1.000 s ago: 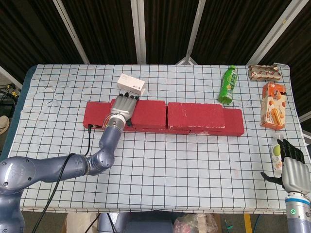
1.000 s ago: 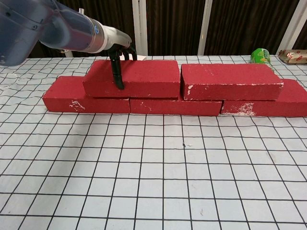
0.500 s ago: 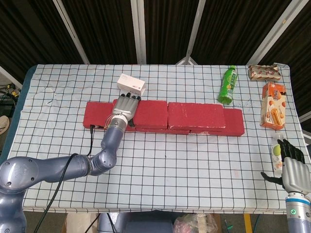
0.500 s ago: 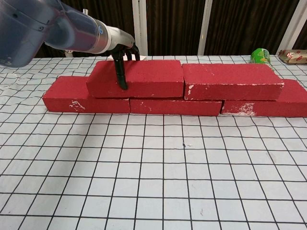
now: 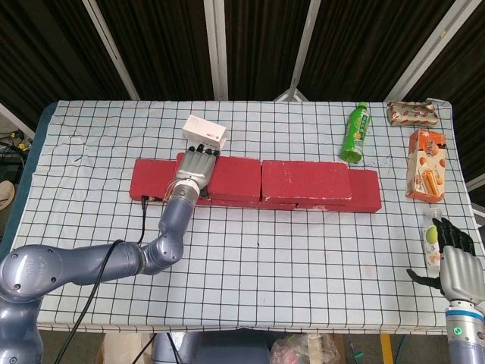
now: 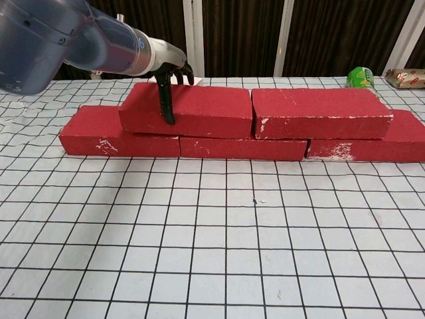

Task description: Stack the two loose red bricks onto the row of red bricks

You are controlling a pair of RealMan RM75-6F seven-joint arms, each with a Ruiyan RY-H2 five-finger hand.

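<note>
A row of red bricks (image 5: 151,179) (image 6: 99,131) lies across the middle of the table. Two more red bricks sit on top of it, end to end. My left hand (image 5: 195,168) (image 6: 169,72) grips the upper left brick (image 5: 236,176) (image 6: 207,109) near its left end, fingers over the top and back edge, thumb down the front face. The upper right brick (image 5: 305,180) (image 6: 320,111) touches it or nearly so. My right hand (image 5: 453,262) hangs at the table's near right corner, holding nothing, far from the bricks.
A small white box (image 5: 205,132) lies just behind my left hand. A green bottle (image 5: 354,132) (image 6: 362,76) lies behind the row's right end. Snack packs (image 5: 426,164) (image 5: 412,114) and a small pouch (image 5: 432,241) line the right edge.
My left hand has slid the upper left brick a little to the right, closing the gap to the upper right brick. The right hand has not moved.
</note>
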